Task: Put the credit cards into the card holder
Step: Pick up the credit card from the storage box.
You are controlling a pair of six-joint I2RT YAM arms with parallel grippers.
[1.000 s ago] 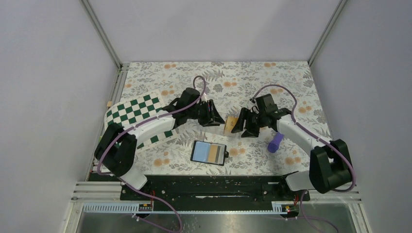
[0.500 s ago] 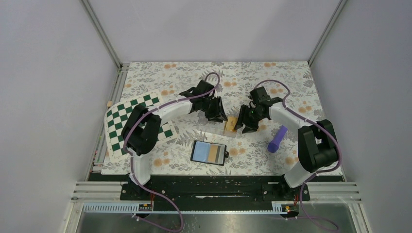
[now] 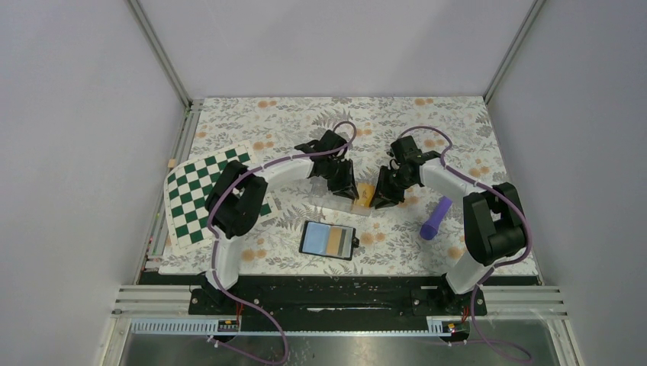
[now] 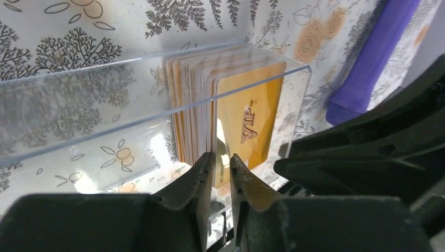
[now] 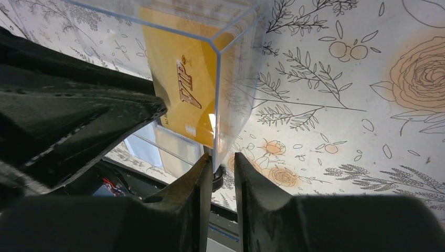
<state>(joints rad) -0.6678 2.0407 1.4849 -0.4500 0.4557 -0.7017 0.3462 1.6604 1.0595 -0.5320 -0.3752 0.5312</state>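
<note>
**Cards standing in the clear box, both claws at its right end**

Your credit cards (image 4: 246, 115) stand on edge as one tight stack inside the clear box (image 4: 105, 105), packed against its right end. There are too many to count, and the front one reads "VIP". The rest of the box is open room.

Your left claw (image 4: 220, 173) is narrowed to a slim gap, with the front card's lower edge between its fingers. You cannot tell whether it pinches the card yet. Your right claw (image 5: 223, 168) is just as narrow and straddles the box's corner wall. Contact there is unclear too. The two claws crowd each other closely, each filling one side of the other's wrist view.

The card holder (image 3: 329, 239) lies open on the worktop (image 3: 458, 130), just nearer the arm bases than the box, showing pale blue and tan bands.

One purple cylinder (image 3: 432, 218) lies to the right, near your right forearm. One checkered board (image 3: 200, 194) sits at the left edge under your left arm. The far strip of the worktop holds nothing but its floral print.
</note>
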